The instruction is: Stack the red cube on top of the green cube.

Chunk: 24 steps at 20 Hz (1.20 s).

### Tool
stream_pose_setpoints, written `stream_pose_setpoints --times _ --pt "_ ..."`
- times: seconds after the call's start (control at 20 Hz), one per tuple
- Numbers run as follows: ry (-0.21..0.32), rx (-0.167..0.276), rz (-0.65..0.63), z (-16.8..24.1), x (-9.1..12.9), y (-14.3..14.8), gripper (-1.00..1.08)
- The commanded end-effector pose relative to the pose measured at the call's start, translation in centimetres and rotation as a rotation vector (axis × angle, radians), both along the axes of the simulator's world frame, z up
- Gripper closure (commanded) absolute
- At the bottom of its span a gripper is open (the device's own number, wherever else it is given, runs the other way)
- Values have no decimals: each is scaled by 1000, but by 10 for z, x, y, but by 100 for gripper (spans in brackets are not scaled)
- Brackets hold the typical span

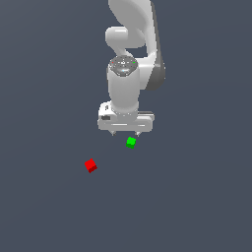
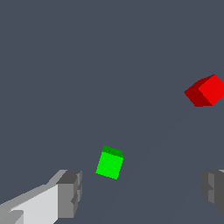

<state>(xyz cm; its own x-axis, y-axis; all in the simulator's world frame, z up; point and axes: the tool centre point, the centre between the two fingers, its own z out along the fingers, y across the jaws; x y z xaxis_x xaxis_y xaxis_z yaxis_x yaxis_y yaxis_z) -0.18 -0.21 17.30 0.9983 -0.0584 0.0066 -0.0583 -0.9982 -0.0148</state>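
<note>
The red cube [image 1: 90, 165] lies on the grey floor, toward the exterior view's left and nearer the camera than the green cube [image 1: 131, 142]. My gripper [image 1: 126, 133] hangs open and empty above the floor, just behind the green cube. In the wrist view the green cube [image 2: 110, 163] shows between and a little ahead of my two spread fingers [image 2: 70, 192], and the red cube [image 2: 205, 90] lies farther off to one side. The two cubes are apart and nothing touches either.
A plain dark grey floor [image 1: 197, 206] spreads all around. The white arm rises at the back of the exterior view.
</note>
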Motion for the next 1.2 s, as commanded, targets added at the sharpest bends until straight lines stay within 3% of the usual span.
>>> stream_pose_setpoints --times 0.0,0.55,1.15 --pt "0 0 0 0 0 0 -92" --pt "0 -1 57 -9 1 -15 -92" --pt "1 -5 249 -38 12 -65 -92"
